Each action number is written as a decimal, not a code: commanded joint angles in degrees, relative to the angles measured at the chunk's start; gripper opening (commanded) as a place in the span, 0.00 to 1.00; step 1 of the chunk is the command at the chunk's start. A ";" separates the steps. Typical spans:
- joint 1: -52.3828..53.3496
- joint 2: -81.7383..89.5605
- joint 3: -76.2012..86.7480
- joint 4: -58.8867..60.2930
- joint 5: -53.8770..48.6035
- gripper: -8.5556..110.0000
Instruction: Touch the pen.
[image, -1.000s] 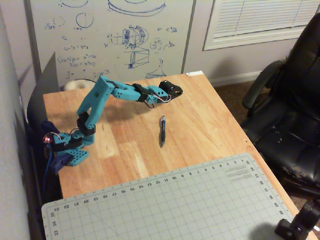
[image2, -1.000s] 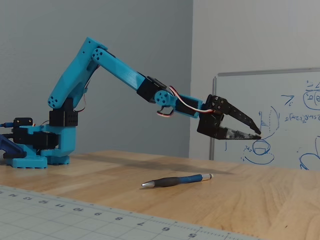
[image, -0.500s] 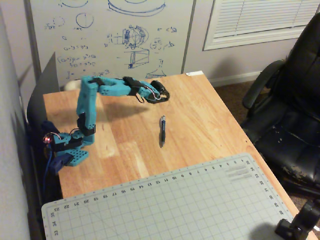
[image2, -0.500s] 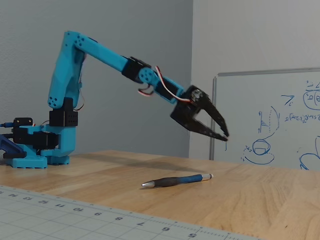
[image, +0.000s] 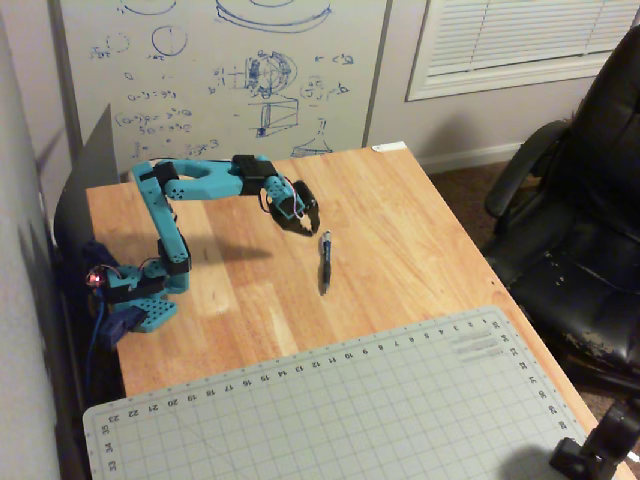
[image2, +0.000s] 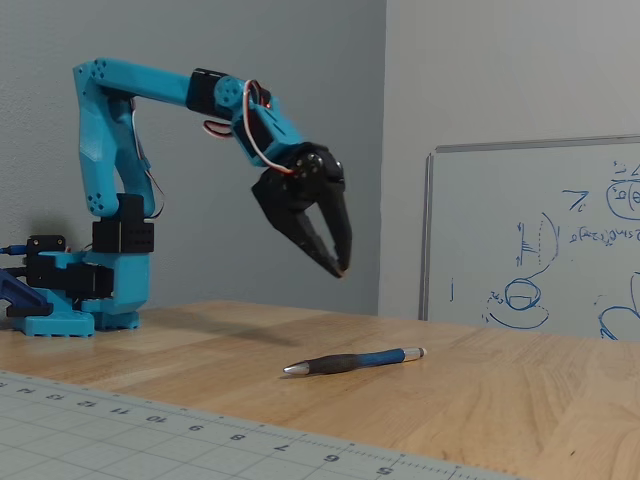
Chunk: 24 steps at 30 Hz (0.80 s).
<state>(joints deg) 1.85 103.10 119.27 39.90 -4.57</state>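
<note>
While its black fingers stand slightly apart and hold nothing, the gripper (image2: 335, 262) hangs in the air above the wooden table (image2: 520, 400). The pen (image2: 352, 361) lies flat on the wood below it, untouched, near the cutting mat (image: 350, 410).

Here's the arm (image2: 110, 120): bright turquoise printed links, boxy black servo blocks at every joint. Red-and-white wires loop loose near the wrist. The end effector (image2: 335, 262) is all black, two tapering fingers. A turquoise base (image: 140, 310) with rows of small holes, a tiny red light glowing beside it.
</note>
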 joint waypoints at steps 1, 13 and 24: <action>2.02 -3.08 -0.88 1.67 0.53 0.08; 1.58 -21.53 -16.70 1.76 0.62 0.08; -0.44 -18.54 -15.38 2.46 0.70 0.08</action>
<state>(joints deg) 3.43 79.45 106.17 41.66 -4.57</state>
